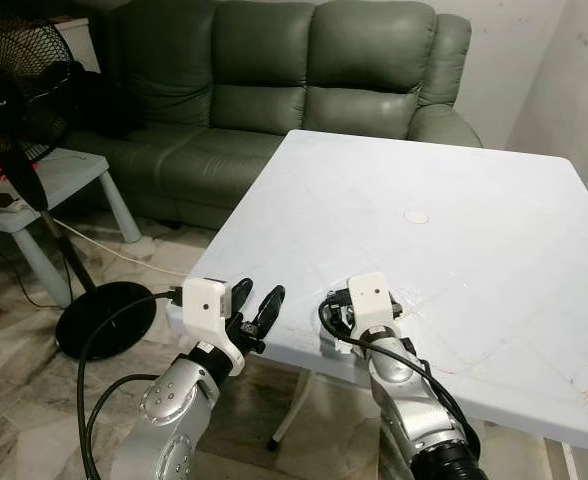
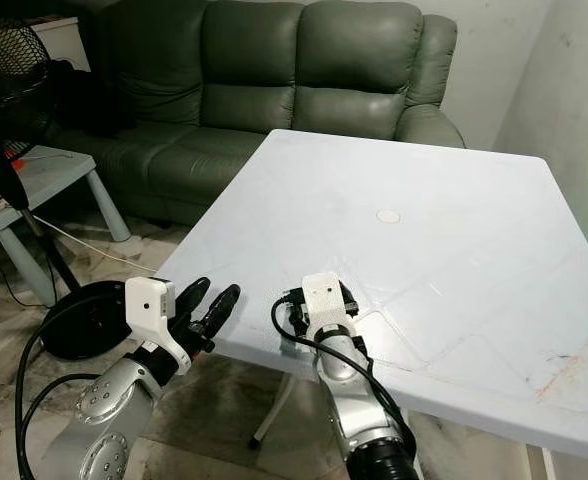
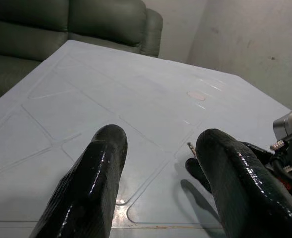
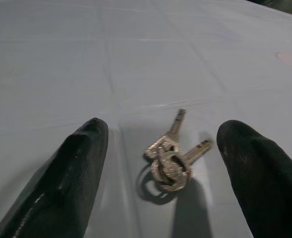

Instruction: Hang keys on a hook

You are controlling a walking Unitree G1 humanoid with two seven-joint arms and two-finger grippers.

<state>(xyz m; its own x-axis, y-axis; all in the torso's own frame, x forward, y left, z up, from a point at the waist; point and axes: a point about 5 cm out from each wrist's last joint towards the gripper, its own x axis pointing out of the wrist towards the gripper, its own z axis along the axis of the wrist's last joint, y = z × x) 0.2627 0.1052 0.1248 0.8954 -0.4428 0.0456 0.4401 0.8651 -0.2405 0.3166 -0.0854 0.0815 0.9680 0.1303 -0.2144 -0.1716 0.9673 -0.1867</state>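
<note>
A white counter (image 1: 494, 250) stands before a green sofa (image 1: 274, 90); a black fan (image 1: 19, 90) is at the left. The keys (image 4: 171, 161) lie flat on the counter between the spread fingers of the right hand (image 4: 173, 173), blades pointing away from it. The left hand (image 1: 256, 305), also spread, hovers at the counter's near edge.

Head views bright, sharp, evenly lit; white table (image 1: 474, 220) slightly washed out at centre. Upper left corner dim around fan (image 1: 14, 80). Wrist views dimmer, bluish. Black fingers (image 4: 61, 188) at bottom blurred, glossy highlights. Keys (image 4: 171, 161) sharp, soft shadow just beneath.
</note>
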